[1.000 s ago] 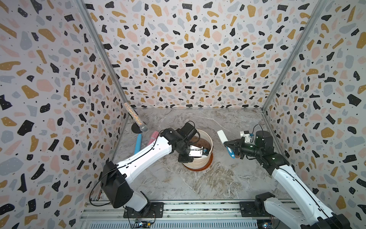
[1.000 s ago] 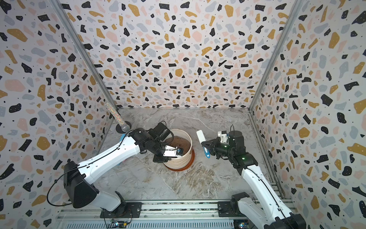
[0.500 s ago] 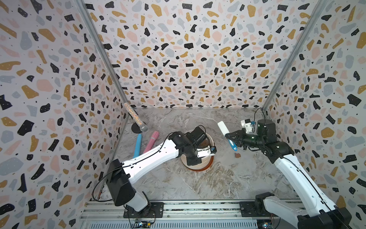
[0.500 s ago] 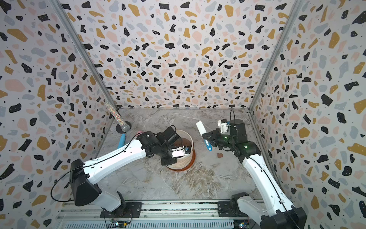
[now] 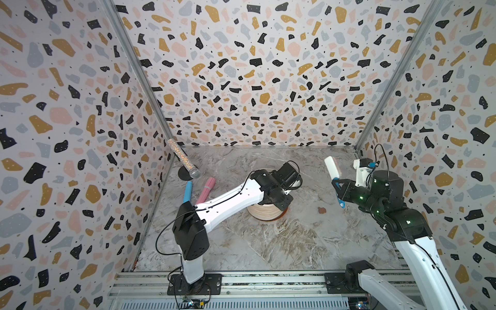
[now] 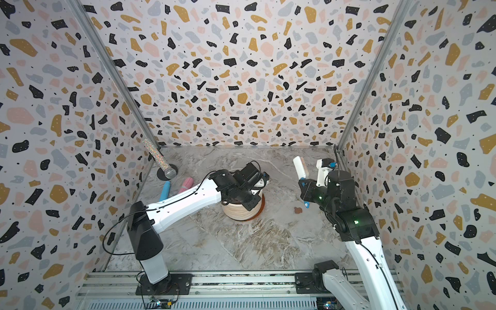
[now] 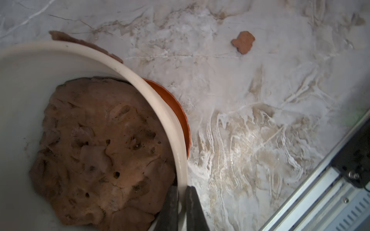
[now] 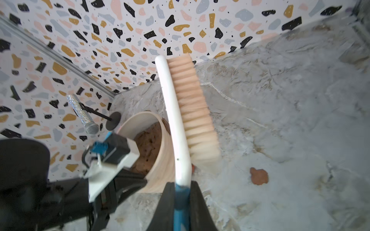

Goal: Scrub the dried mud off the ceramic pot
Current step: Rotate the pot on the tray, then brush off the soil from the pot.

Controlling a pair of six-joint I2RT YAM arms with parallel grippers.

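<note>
Pot (image 5: pixel 264 212) sits mid-floor (image 5: pixel 268 247) on its saucer (image 7: pixel 181 120), soil (image 7: pixel 100 150) inside; we see the left gripper (image 7: pixel 181 204) pinching its rim (image 7: pixel 140 84). Our right gripper (image 8: pixel 181 206) clamps a brush (image 8: pixel 176 120), raised near the pot. One mud blotch (image 5: pixel 321 210) lies on the floor between them.

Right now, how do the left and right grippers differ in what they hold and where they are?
The left gripper clamps the ceramic pot by its rim, one finger inside, one outside; the right gripper clamps the brush by its blue handle. The left gripper sits low at the pot; the right gripper is raised to one side, brush clear of the pot. Both are shut on something.
</note>
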